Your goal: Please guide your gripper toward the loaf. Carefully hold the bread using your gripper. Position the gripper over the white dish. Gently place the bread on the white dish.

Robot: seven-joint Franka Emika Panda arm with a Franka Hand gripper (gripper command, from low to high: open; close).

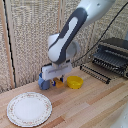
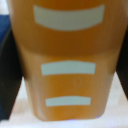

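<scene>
My pincer (image 1: pixel 59 80) low at worktop (image 1: pixel 85 105) rear, dark fingers (image 2: pixel 9 70) flanking the bread (image 2: pixel 67 60); contact unclear. Bread mostly hidden from outside. White dish (image 1: pixel 29 109) well apart; yellow bowl (image 1: pixel 75 82) near.

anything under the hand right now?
The white boxy hand sits low over the small orange-brown bread, which fills the wrist view between the dark fingers. Pale wooden table lies beneath. Contact is hidden, and the hand partly covers a blue cup.

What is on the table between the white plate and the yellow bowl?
Nothing: in the exterior view, only bare wooden table lies between the white plate and the yellow bowl. The gripper is down behind, over the bread.
</scene>
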